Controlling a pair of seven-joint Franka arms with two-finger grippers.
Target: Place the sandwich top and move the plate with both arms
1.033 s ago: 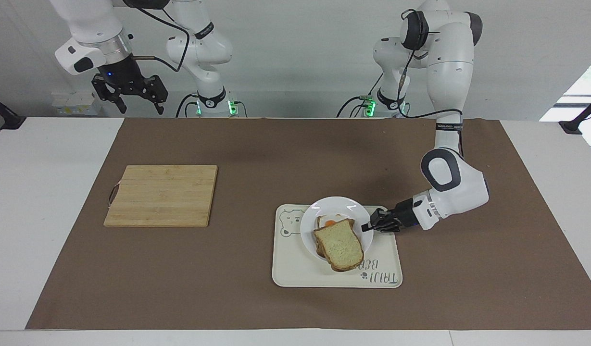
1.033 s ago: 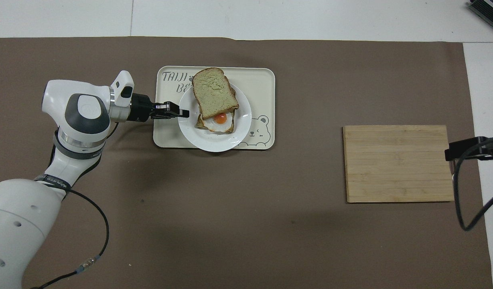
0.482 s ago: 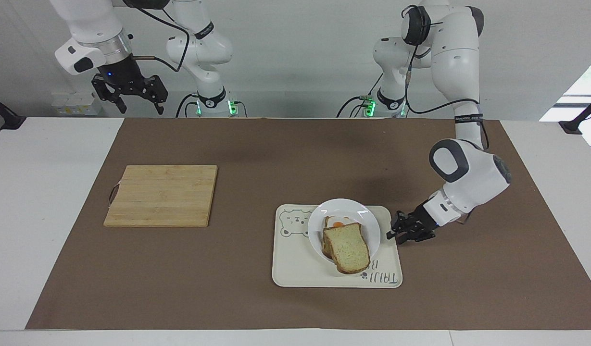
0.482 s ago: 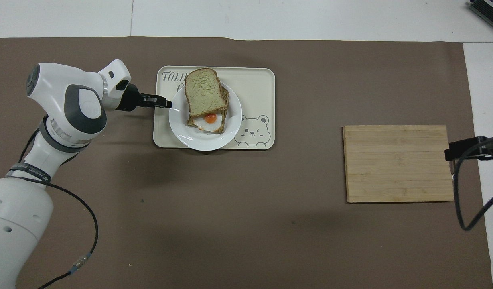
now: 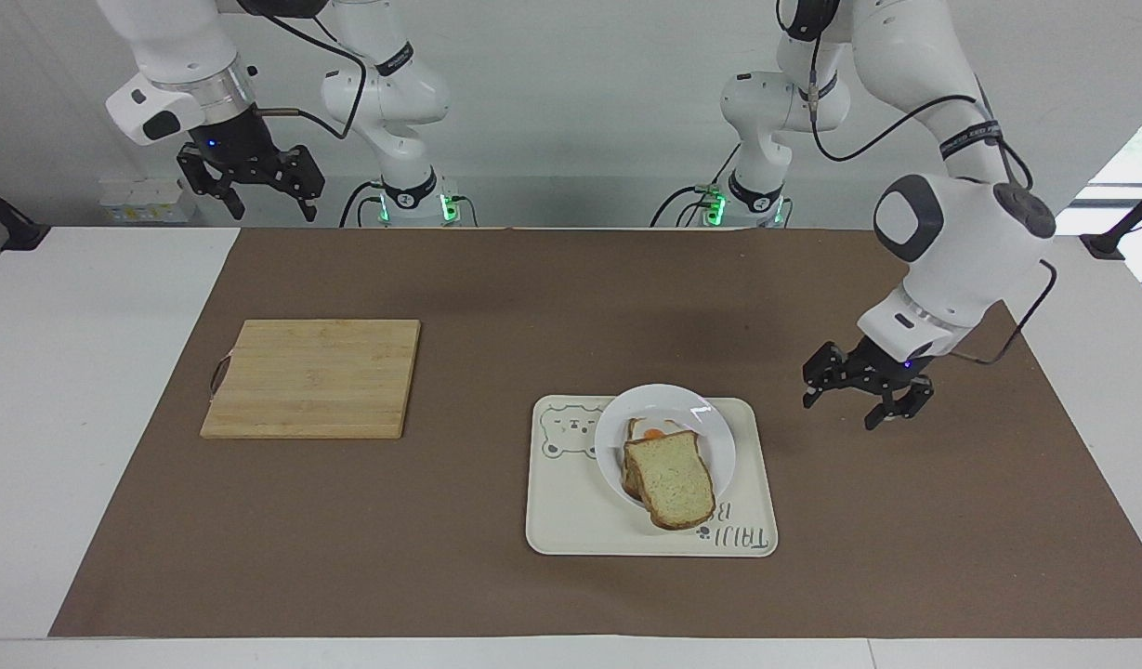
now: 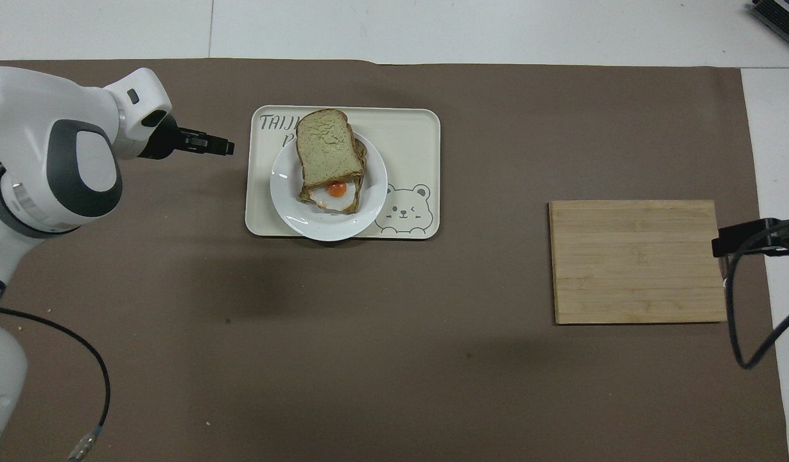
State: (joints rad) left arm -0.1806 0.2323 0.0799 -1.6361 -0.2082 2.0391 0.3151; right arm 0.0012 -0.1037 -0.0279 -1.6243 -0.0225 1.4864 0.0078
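Note:
The white plate (image 5: 668,401) sits on the cream tray (image 5: 571,516), toward the left arm's end of it. On the plate the sandwich top (image 5: 671,478) lies on a bread slice with a fried egg (image 6: 336,190). It is shifted away from the robots, so the yolk shows and the slice overhangs the plate's rim. In the overhead view the plate (image 6: 327,226) and the sandwich top (image 6: 327,147) show the same. My left gripper (image 5: 847,407) is open and empty, raised over the brown mat beside the tray; it also shows in the overhead view (image 6: 224,146). My right gripper (image 5: 255,200) waits open, high over the cutting board.
A wooden cutting board (image 5: 315,376) lies on the brown mat (image 5: 496,307) toward the right arm's end; it also shows in the overhead view (image 6: 638,260). The tray (image 6: 410,128) has a bear drawing on its bare part.
My left gripper pulled the plate a little toward the left arm's end, let go of its rim, then drew back and rose over the mat. The right arm has not moved.

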